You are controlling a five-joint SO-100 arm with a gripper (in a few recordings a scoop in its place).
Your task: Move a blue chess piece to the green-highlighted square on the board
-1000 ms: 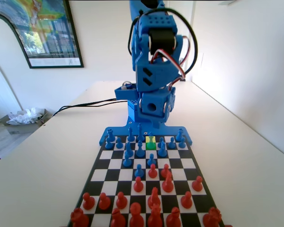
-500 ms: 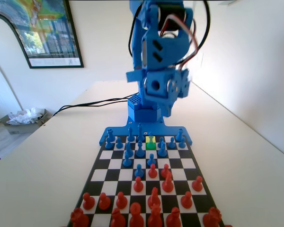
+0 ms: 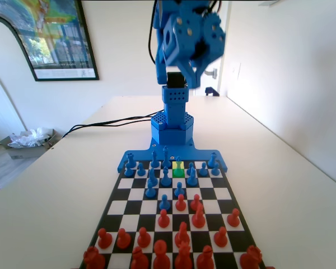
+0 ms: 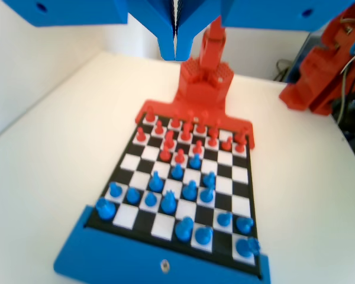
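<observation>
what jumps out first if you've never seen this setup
The blue arm looms over the board's far end in the fixed view, raised well above the pieces. Below it, one green square glows among the blue pieces near the arm's base, with the red pieces crowding the near end. In the wrist view the gripper hangs high over the board with its jaws pressed together, holding nothing.

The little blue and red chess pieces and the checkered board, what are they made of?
The small blue chess pieces and red chess pieces look like moulded or printed plastic: one solid colour each, with a soft sheen. The flat black-and-white checkered board looks smooth and slightly glossy, catching light, perhaps printed plastic or card; its blue rim looks like matte plastic.
</observation>
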